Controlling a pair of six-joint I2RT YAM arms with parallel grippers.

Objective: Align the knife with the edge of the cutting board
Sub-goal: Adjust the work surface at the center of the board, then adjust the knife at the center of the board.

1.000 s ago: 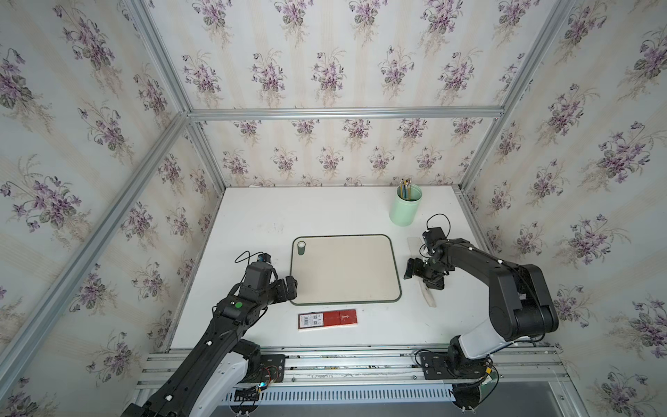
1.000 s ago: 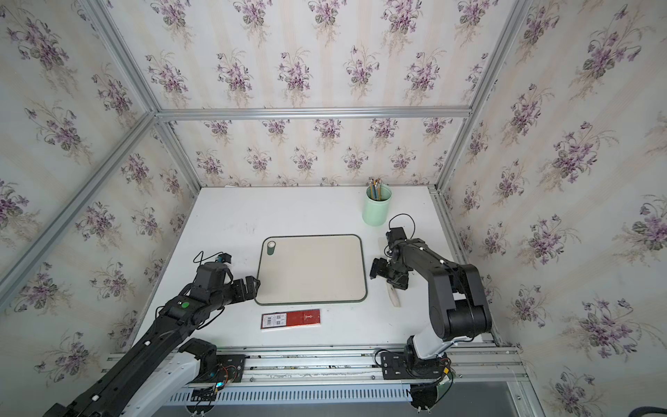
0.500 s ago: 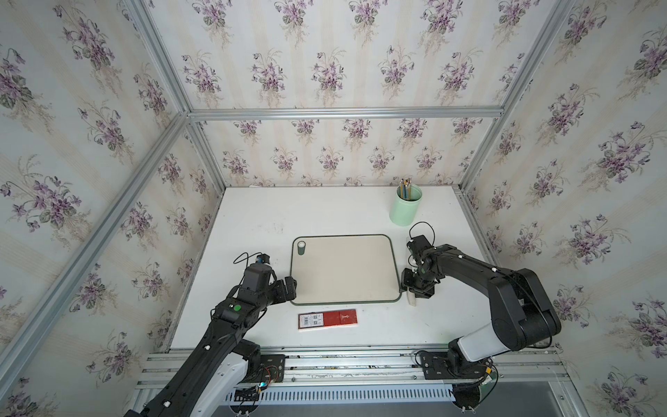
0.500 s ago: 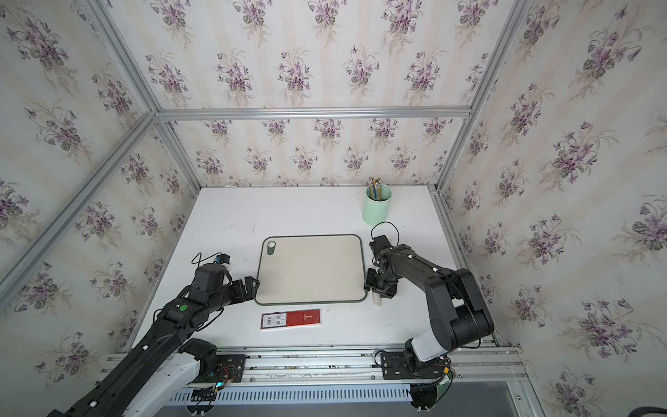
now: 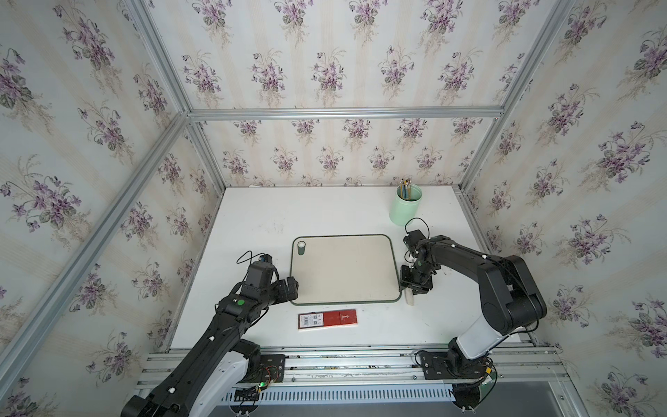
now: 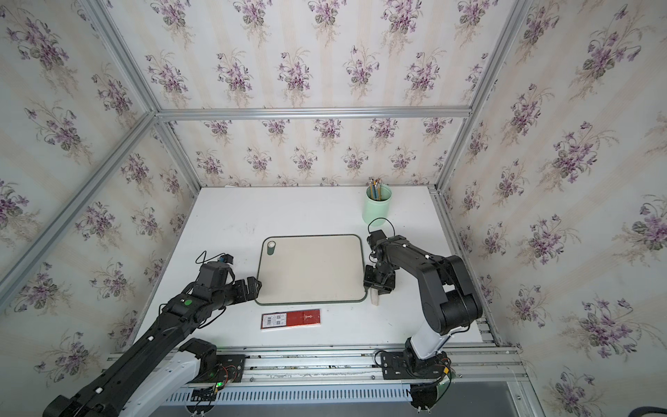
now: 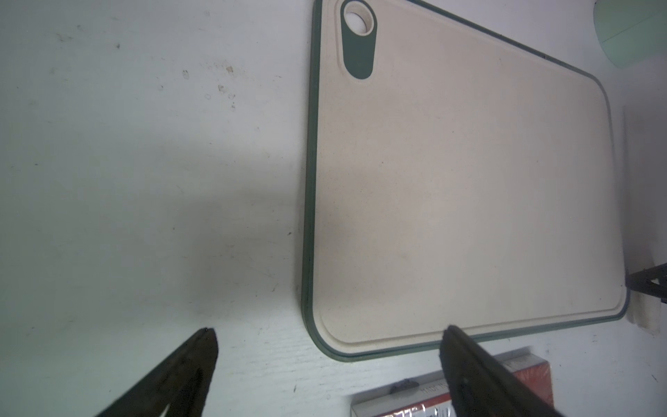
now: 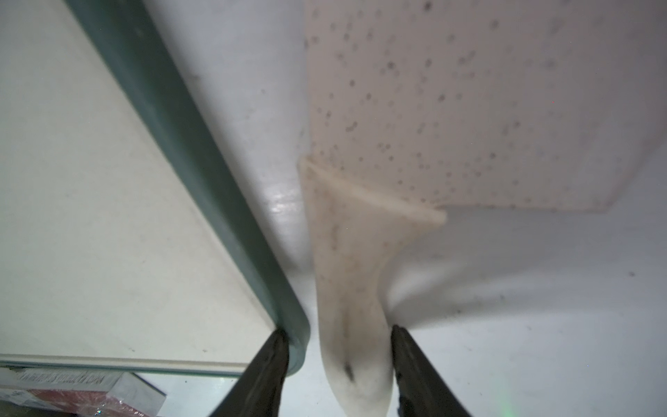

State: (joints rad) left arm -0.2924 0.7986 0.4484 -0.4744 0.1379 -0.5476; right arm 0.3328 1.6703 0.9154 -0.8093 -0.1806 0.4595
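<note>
Found the right end effector low on the counter at the near right corner of the cutting board, jaws partly apart and straddling the slim handle of the knife, clamped on nothing yet. Saw one finger against the handle's outer side and the second finger clear of the handle, seemingly touching the board's green rim. Placed the knife flat on the counter just beside the board's right edge, handle at the corner, broad blade angled off the rim with a gap widening toward the far end. Judged it not yet parallel. Noted the left end effector spread wide, holding nothing, near the board's near left corner. Feared a pinch of rim and handle together on closing from that stance, enough to nudge the board and shift the very edge to be matched. Feared also a slip: tapered, smooth handle, taken close to its tip, likely to pivot or squirt out under a lopsided squeeze. Reckoned the unbraced board free to slide toward the barcode box.
</note>
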